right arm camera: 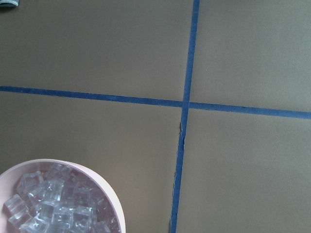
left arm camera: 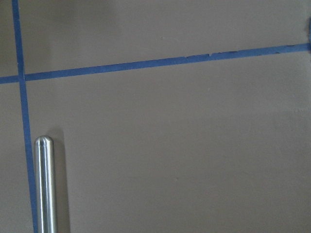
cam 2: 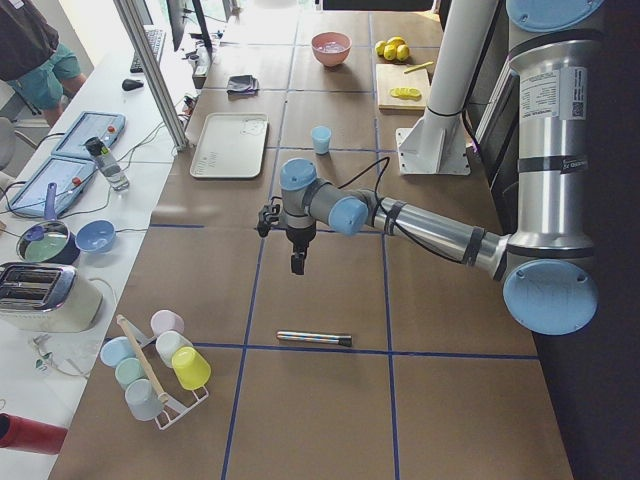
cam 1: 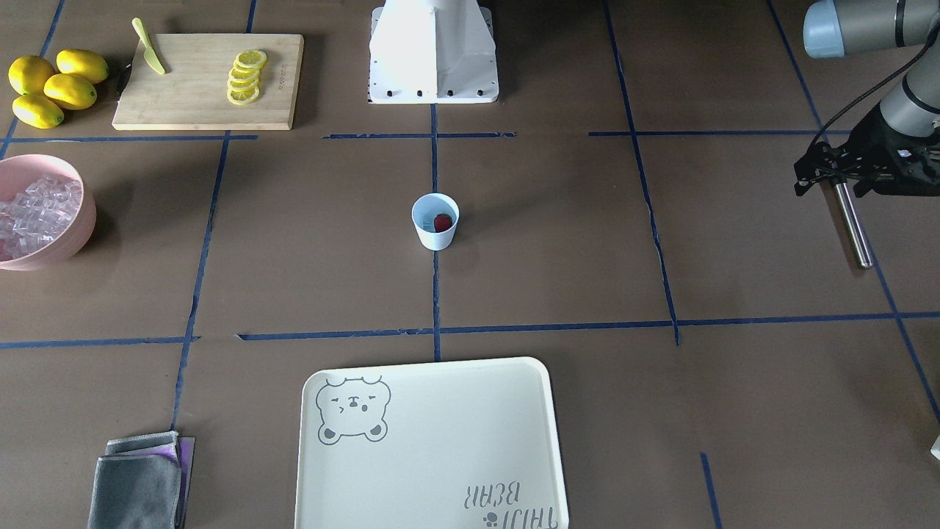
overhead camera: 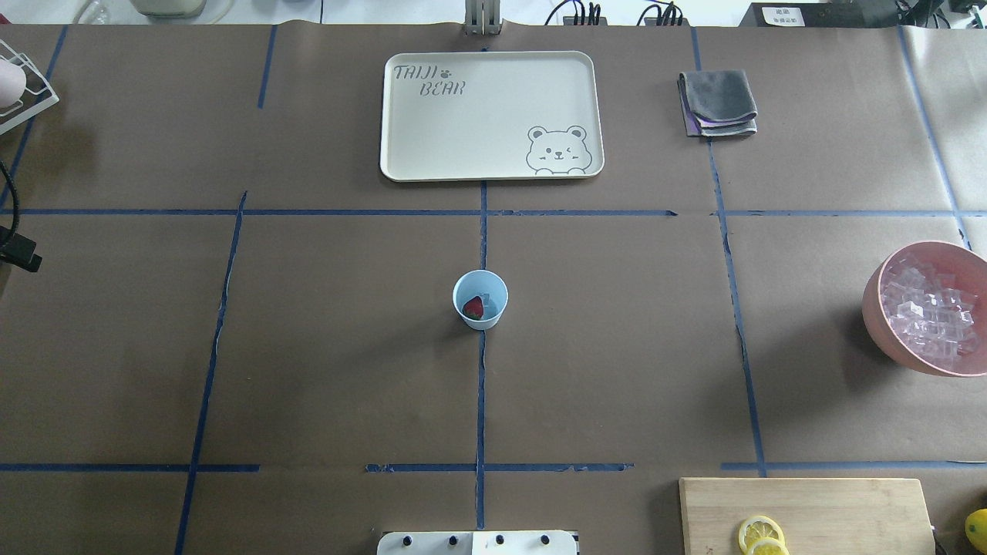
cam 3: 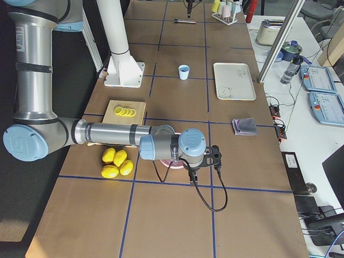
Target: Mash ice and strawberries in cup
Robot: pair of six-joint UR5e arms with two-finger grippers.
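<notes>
Across the brown, blue-taped tabletop (cam 1: 587, 257), the small pale-blue tapered cup (cam 1: 435, 220) holding the bright red strawberry (cam 1: 442, 222) is centred, so the polished steel rod (cam 1: 852, 224) lying well apart should be gripped squarely near one end by the left end effector (cam 2: 297, 264), whose spread cannot be told.

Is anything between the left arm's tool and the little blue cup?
Nothing visible: only bare table lies between the left tool and the cup. The metal rod lies by the tool, off that path.

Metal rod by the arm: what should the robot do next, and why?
Probably bring the left claw down onto the metal rod and grip it: it lies loose on the table, and the strawberry in the cup looks whole.
</notes>
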